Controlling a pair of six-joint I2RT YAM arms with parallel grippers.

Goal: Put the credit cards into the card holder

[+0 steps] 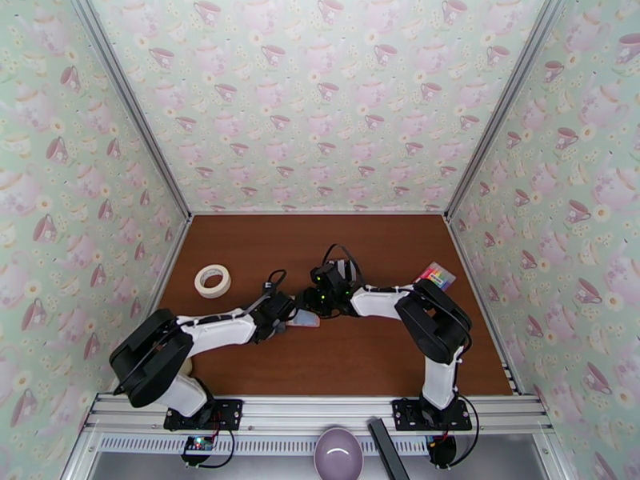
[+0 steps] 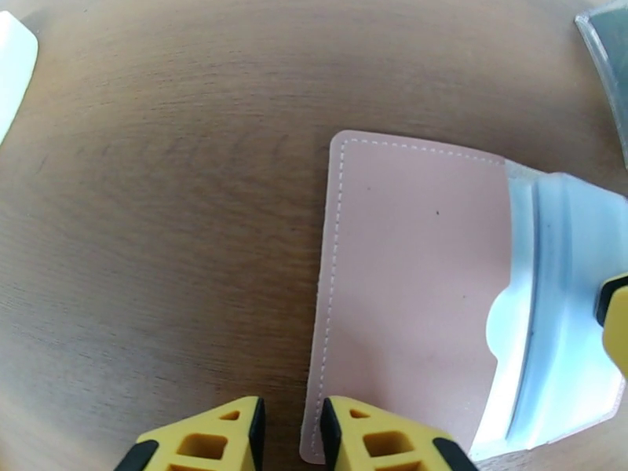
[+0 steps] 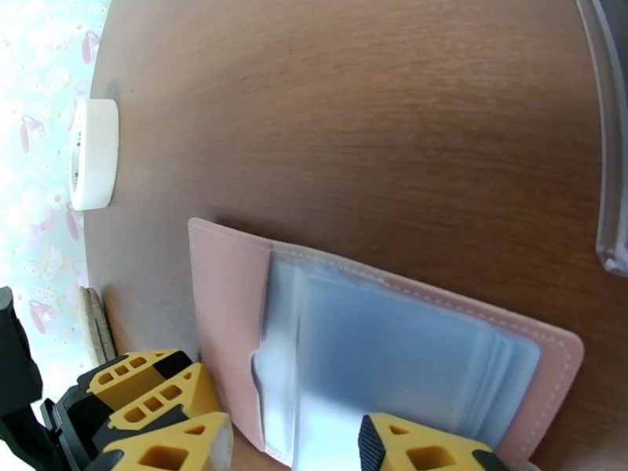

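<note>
We find the back strip of the table (image 1: 376, 234) bare up to the walls (image 1: 320, 114), with room for a gripper to sweep. The masking tape roll (image 1: 212, 281) stands in the way at the left edge, and the multicoloured striped pad (image 1: 434, 275) at the right. In the middle, the left gripper (image 1: 282, 315) and right gripper (image 1: 314, 300) crowd the open card holder (image 1: 305, 318), leaving almost no gap between them. A clear rack (image 3: 608, 151) stands near the holder's far side.
</note>
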